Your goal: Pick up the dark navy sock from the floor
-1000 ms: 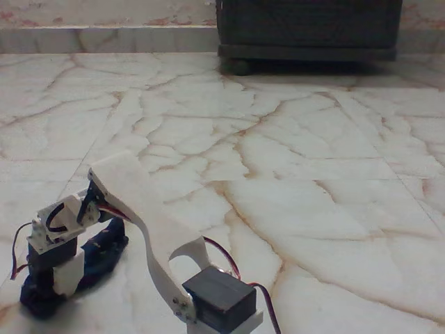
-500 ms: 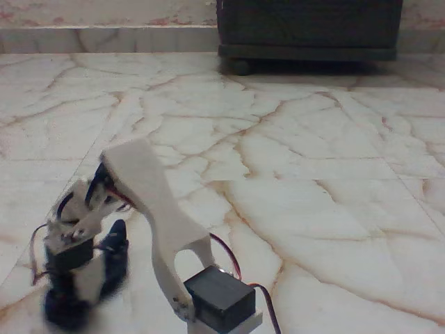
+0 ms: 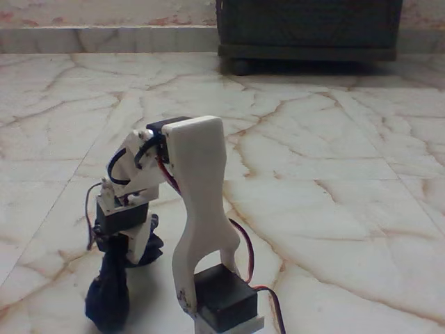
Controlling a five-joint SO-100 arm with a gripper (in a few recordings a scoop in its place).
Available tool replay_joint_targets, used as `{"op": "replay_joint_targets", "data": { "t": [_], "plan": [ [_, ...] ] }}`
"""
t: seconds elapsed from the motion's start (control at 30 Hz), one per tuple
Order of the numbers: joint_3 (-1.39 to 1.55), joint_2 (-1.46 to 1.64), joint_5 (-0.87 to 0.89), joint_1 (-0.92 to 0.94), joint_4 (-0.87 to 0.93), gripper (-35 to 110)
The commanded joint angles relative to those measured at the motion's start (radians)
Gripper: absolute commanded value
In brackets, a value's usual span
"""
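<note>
Jaws: I am reading them as pinched on the sock (image 3: 111,289); the fingers themselves are buried in dark fabric, so I am judging this from how the cloth is hanging below the gripper (image 3: 128,252) in the fixed view.

Sock: one, dark navy, at the lower left of the fixed view. Its middle is bunching at the gripper, with one end drooping down and the other sticking out to the right. I cannot tell whether the bottom tip is touching the floor (image 3: 327,174) or hanging just clear of it; the picture is too soft there.

Arm (image 3: 198,209): one, white, with black servo blocks and red and black wires. It is rising from its base at the bottom edge, then folding over and down to the left toward the gripper.

Floor: one surface of cream marble with reddish veins, running back to a pale step.

Cabinet (image 3: 309,31): one, dark, standing at the far top right, well apart from the arm.

Progress, as I am judging it: the grasp looks made and the lift looks partly done. Left for me: raising the sock fully clear of the floor and holding it there. I am watching for slip, since the cloth is soft and the grip sits near the middle.
</note>
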Motion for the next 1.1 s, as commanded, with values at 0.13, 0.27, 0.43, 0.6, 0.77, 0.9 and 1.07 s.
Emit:
{"op": "replay_joint_targets", "data": {
  "t": [0.13,0.27,0.43,0.6,0.77,0.9,1.07],
  "plan": [
    [0.127,0.202,-0.147,0.098,-0.041,0],
    [0.19,0.276,-0.262,0.207,-0.037,0],
    [0.281,0.422,-0.371,0.302,-0.037,0],
    [0.364,0.52,-0.456,0.387,-0.037,0],
    [0.485,0.647,-0.583,0.508,-0.069,0],
    [0.575,0.762,-0.676,0.597,-0.089,0],
    [0.655,0.881,-0.776,0.661,-0.181,0]
  ]
}}
